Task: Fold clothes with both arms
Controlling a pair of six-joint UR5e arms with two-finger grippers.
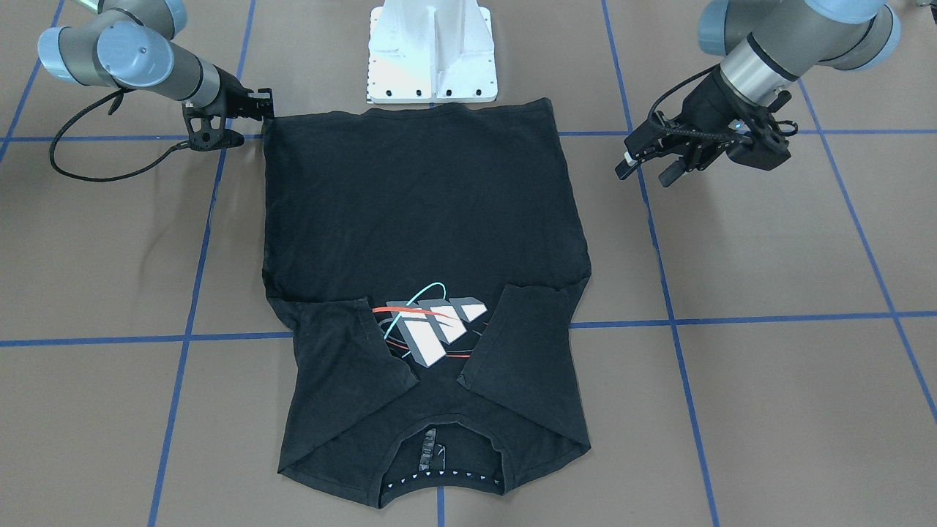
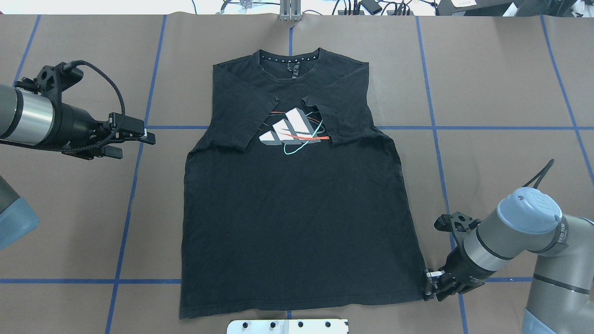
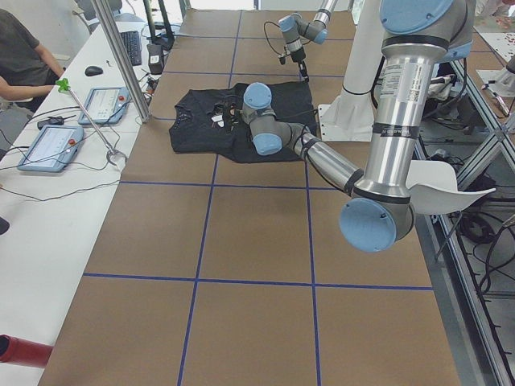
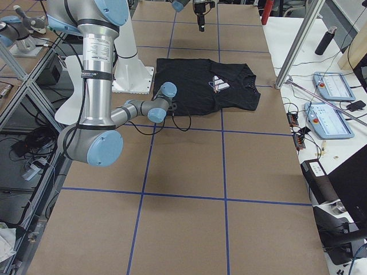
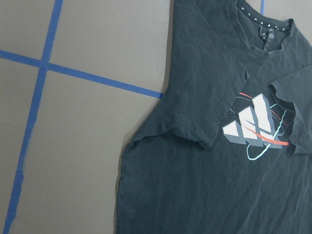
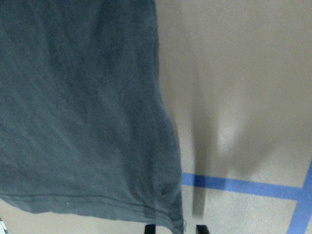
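Two spread fingers of the right gripper (image 2: 430, 285) straddle the near hem corner of the shirt (image 2: 297, 222), flat on the table (image 2: 487, 93); a shallow close could catch one layer. Left gripper (image 2: 137, 144), also spread, hovers well apart, so lifting alone would skew it.

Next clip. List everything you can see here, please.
T-shirt: one, black, white-red-teal chest print, flat mid-table, sleeves folded inward.
Table: one, brown, blue tape grid.
Pedestal base: one, white, by the shirt's hem.
Tablets: two, blue-grey, side bench.
Person: one, dark top, at the bench.
Left arm, Right arm: silver-grey, flanking the shirt.
Left gripper: black, open, clear of the shirt.
Right gripper: black, open, at hem corner.
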